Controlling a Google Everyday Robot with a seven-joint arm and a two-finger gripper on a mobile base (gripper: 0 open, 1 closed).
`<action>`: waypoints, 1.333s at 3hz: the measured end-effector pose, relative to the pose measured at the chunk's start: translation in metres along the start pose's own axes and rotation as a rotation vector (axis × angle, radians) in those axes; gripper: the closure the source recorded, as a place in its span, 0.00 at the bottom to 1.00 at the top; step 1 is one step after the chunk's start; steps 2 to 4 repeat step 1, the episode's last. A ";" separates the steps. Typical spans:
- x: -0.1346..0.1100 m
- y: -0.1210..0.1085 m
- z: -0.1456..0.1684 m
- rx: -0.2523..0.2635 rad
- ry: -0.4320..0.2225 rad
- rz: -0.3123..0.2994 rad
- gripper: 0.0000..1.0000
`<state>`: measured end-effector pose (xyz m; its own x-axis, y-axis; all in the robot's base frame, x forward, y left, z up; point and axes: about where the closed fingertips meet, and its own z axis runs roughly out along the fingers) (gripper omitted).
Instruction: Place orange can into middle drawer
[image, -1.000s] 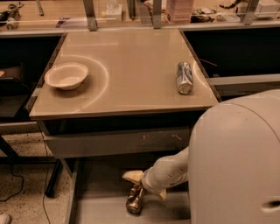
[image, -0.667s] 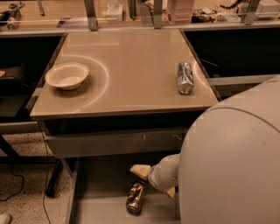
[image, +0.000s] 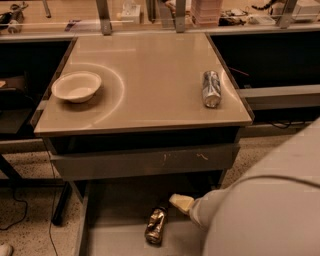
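Here, the robot's pale arm (image: 270, 210) fills the near right beside a tan table (image: 150, 75). A white bowl (image: 76, 86) sits at its left and a silver can (image: 211, 88) lies at its right. Below, the orange can (image: 156, 226) lies on the floor of the open middle drawer (image: 120, 240). The gripper (image: 181, 202) is just right of it; whether it is open or closed I cannot tell.

Matt plastic pincer (image: 181, 202) nr glossy metal orange can (image: 156, 226) in matt grey mtl middle drawer (image: 117, 222).

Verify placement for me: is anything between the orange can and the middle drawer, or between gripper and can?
Nothing visible. The orange can lies on its side on the middle drawer floor; the gripper sits close beside it, nothing between them.
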<state>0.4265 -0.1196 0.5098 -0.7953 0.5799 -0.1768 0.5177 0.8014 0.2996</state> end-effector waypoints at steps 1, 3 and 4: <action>0.008 -0.024 -0.004 0.053 0.007 0.002 0.00; 0.008 -0.024 -0.004 0.053 0.007 0.002 0.00; 0.008 -0.024 -0.004 0.053 0.007 0.002 0.00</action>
